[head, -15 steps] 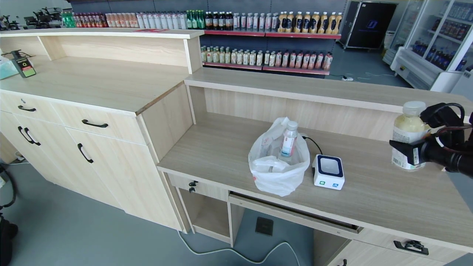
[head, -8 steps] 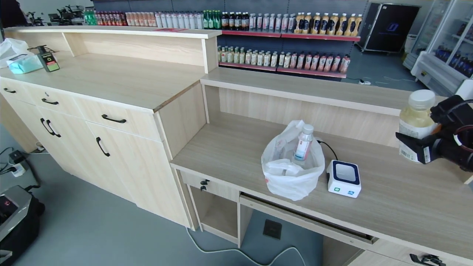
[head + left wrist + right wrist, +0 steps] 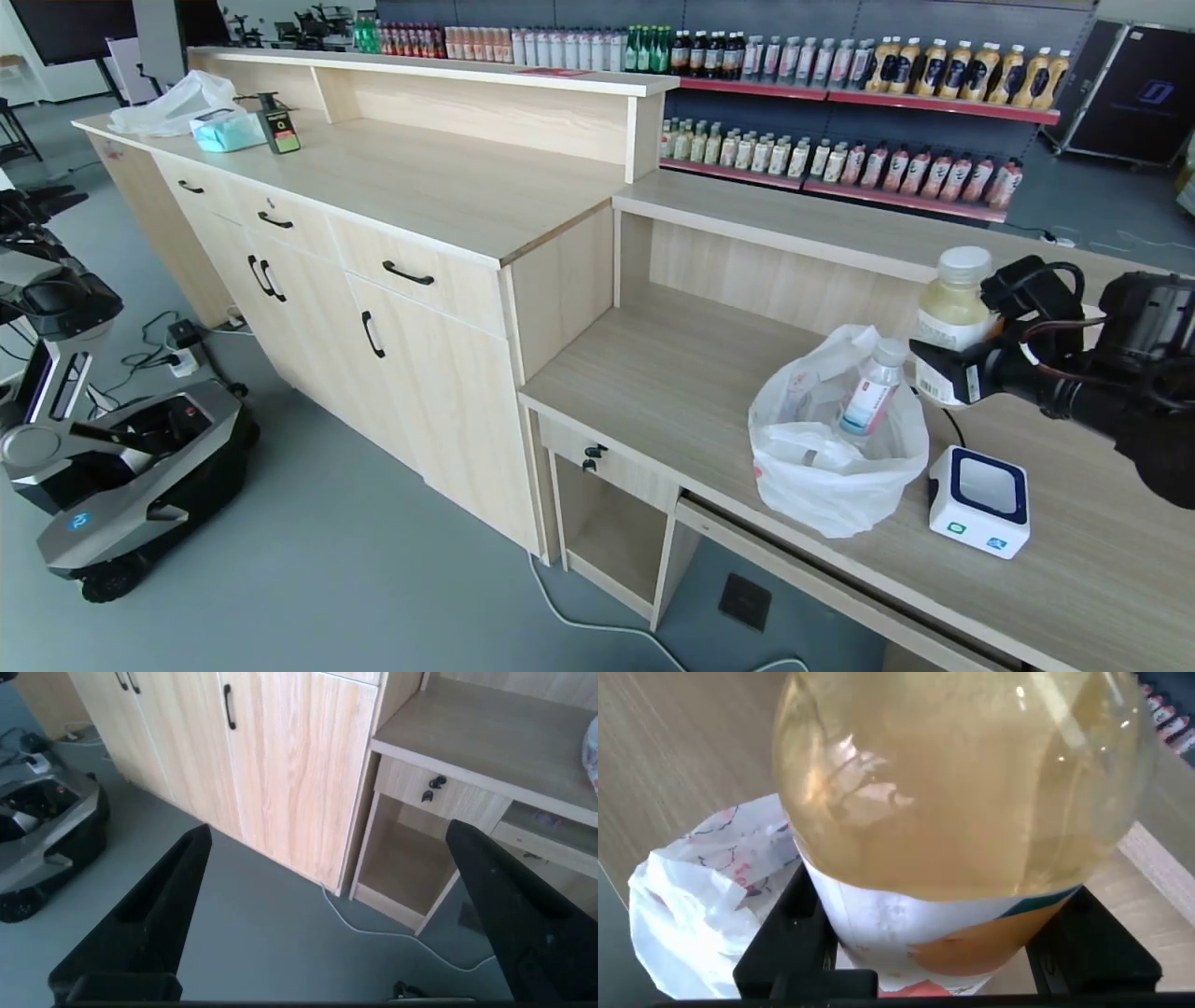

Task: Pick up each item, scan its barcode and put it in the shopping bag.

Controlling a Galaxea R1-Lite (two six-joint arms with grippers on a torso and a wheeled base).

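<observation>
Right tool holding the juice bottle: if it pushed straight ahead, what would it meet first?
Probably the white shopping bag, just ahead of the right tool and its juice bottle; depth is unclear, so it might pass above.

The lower part of the pale yellow plastic juice bottle (image 3: 950, 313) is covered by the black right gripper (image 3: 945, 373). The crumpled white plastic shopping bag (image 3: 831, 490) hides at most the very bottom of the small clear bottle (image 3: 865, 392) inside; what else lies there I cannot tell.

Right gripper (image 3: 954, 366) clasps a bottle (image 3: 950, 313); left gripper (image 3: 329, 833) hangs, fingers spread wide
</observation>
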